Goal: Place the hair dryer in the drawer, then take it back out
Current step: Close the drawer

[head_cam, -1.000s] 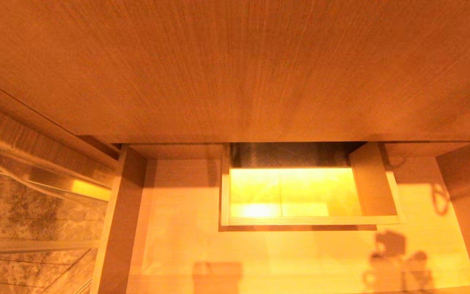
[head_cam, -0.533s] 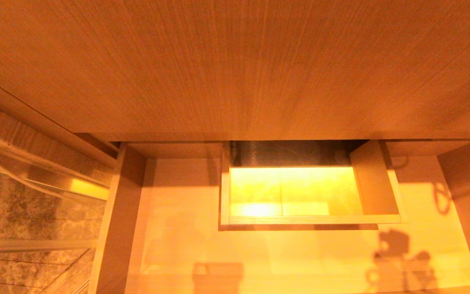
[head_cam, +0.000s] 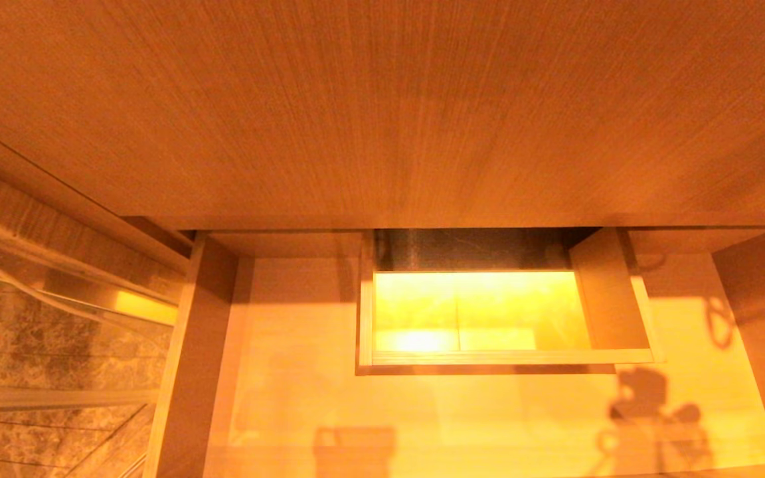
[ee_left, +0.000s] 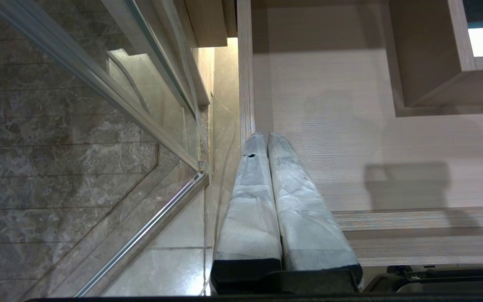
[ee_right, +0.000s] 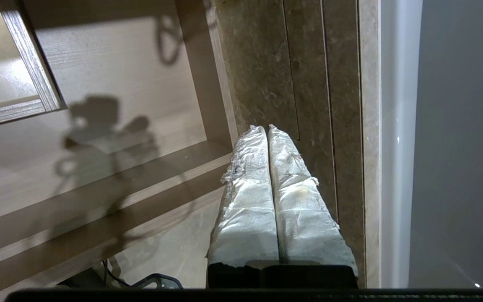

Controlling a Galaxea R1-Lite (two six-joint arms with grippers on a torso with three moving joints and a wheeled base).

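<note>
- The drawer (head_cam: pixel 276 398), a wide, shallow tray of light wood grain, stands pulled out beneath a broad wood-grain countertop (head_cam: pixel 382 113) in the head view, its pale floor bare.
- A boxed rectangular cut-out (head_cam: pixel 482 312) sits in the drawer's middle toward the back, walled by thin wood strips and brightly lit inside, with a dark band along its far edge.
- The hair dryer appears in none of the views, neither in the drawer nor in a gripper.
- The left gripper (ee_left: pixel 266 136) hangs over the drawer's left side wall, its two padded, tape-wrapped fingers (ee_left: pixel 250 201) pressed together with nothing between them; a glass panel (ee_left: pixel 99 84) and marbled floor tiles (ee_left: pixel 36 167) lie beside it.
- The right gripper (ee_right: pixel 266 128) hovers at the drawer's right end, near its side wall, fingers (ee_right: pixel 250 209) closed against each other and empty; a stone-look panel (ee_right: pixel 275 63) and a white surface (ee_right: pixel 396 126) run beyond it.
- Shadows of robot hardware (head_cam: pixel 648 411) fall on the drawer floor near the front right; a squarer shadow (head_cam: pixel 354 451) lies at front centre.
- Neither arm shows in the head view.
</note>
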